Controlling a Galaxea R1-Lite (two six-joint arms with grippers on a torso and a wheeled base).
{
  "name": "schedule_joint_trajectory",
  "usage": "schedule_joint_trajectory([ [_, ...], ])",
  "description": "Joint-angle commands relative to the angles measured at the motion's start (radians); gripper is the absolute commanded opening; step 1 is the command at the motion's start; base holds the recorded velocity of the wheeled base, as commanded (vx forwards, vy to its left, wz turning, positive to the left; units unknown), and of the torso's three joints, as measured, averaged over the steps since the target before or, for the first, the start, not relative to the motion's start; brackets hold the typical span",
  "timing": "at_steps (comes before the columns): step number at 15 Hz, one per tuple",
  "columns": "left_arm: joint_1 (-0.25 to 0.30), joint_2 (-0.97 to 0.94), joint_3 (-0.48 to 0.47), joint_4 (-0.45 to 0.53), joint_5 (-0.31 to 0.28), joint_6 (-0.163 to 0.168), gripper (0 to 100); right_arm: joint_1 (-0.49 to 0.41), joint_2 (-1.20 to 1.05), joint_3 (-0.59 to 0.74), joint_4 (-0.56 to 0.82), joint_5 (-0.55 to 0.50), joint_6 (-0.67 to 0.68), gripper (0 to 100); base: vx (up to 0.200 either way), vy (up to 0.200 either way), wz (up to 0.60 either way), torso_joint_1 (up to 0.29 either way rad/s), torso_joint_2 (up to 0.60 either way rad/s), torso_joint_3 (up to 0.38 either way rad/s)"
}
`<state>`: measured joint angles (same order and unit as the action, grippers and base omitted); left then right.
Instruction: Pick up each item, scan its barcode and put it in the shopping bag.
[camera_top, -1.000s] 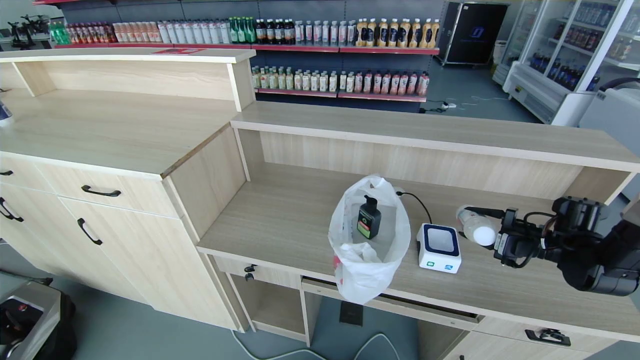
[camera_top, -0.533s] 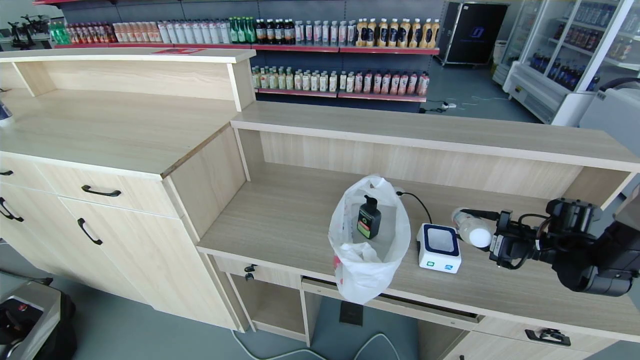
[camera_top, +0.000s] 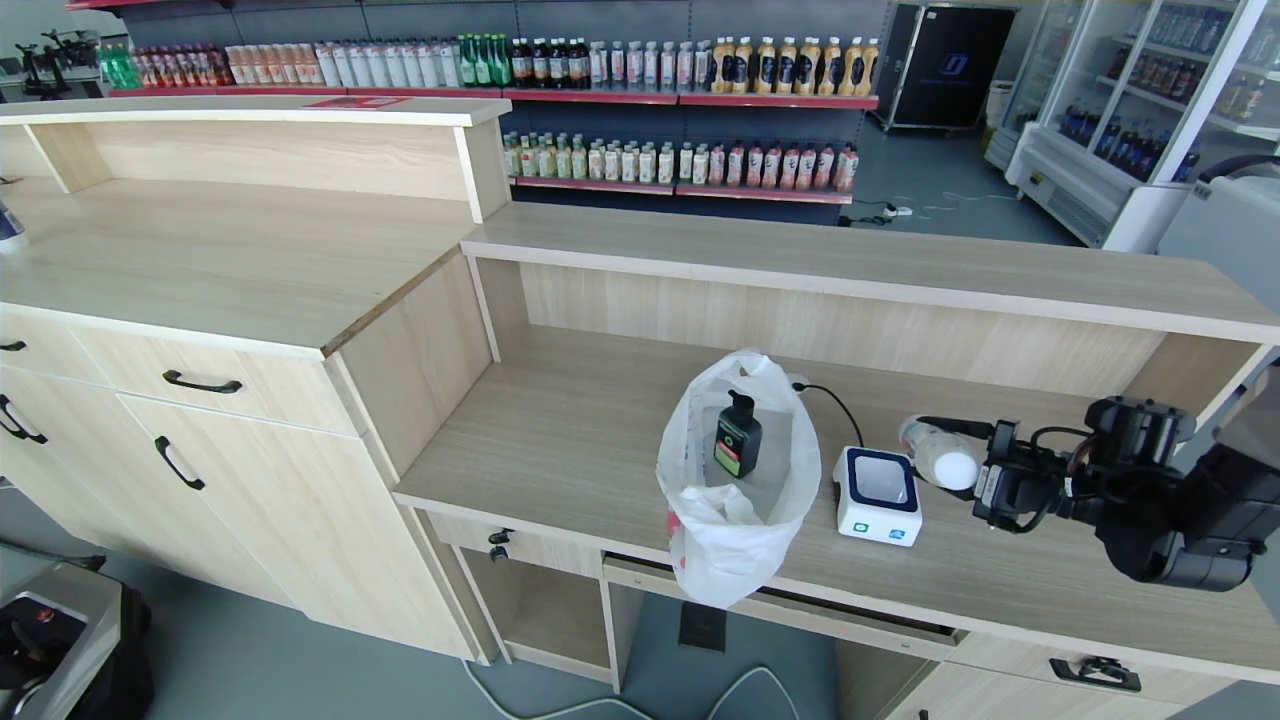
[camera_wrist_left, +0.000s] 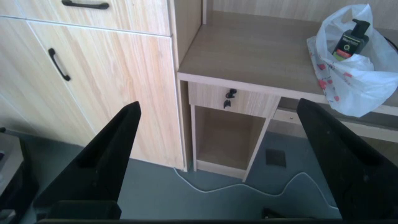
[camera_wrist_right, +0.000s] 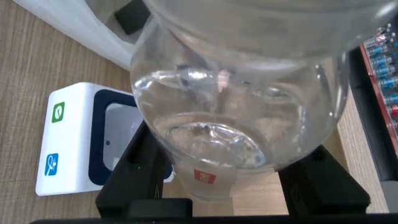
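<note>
My right gripper (camera_top: 950, 452) is shut on a clear plastic bottle (camera_top: 938, 455), held sideways just right of the white barcode scanner (camera_top: 877, 494) on the counter. In the right wrist view the bottle (camera_wrist_right: 224, 99) sits close up between the fingers, with the scanner (camera_wrist_right: 93, 146) beyond it. A white shopping bag (camera_top: 735, 480) stands left of the scanner with a black pump bottle (camera_top: 738, 437) inside. In the left wrist view my left gripper (camera_wrist_left: 217, 155) hangs open well above counter height, with the bag (camera_wrist_left: 354, 62) and pump bottle (camera_wrist_left: 351, 40) on the counter far off.
The counter (camera_top: 600, 430) has a raised back ledge (camera_top: 850, 265) and drawers below its front edge. A black cable (camera_top: 835, 400) runs from the scanner toward the back. Cabinets (camera_top: 200, 440) stand to the left.
My right gripper has carried the bottle a little to the left, closer to the scanner. The bag and scanner stay put.
</note>
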<state>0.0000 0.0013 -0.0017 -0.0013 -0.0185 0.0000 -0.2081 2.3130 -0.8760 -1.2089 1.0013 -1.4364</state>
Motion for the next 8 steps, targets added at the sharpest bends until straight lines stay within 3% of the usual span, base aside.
schedule_joint_trajectory([
  [1,0.000,0.000,0.000,0.000,0.000,0.000,100,0.022,0.022,-0.005,-0.037,0.000,0.037,0,0.000,0.000,0.00,0.000,0.00,0.000],
  [8,0.000,0.000,0.000,0.000,0.000,0.000,100,0.070,0.071,-0.031,-0.107,-0.003,0.091,0,0.000,0.000,0.00,0.000,0.00,0.000],
])
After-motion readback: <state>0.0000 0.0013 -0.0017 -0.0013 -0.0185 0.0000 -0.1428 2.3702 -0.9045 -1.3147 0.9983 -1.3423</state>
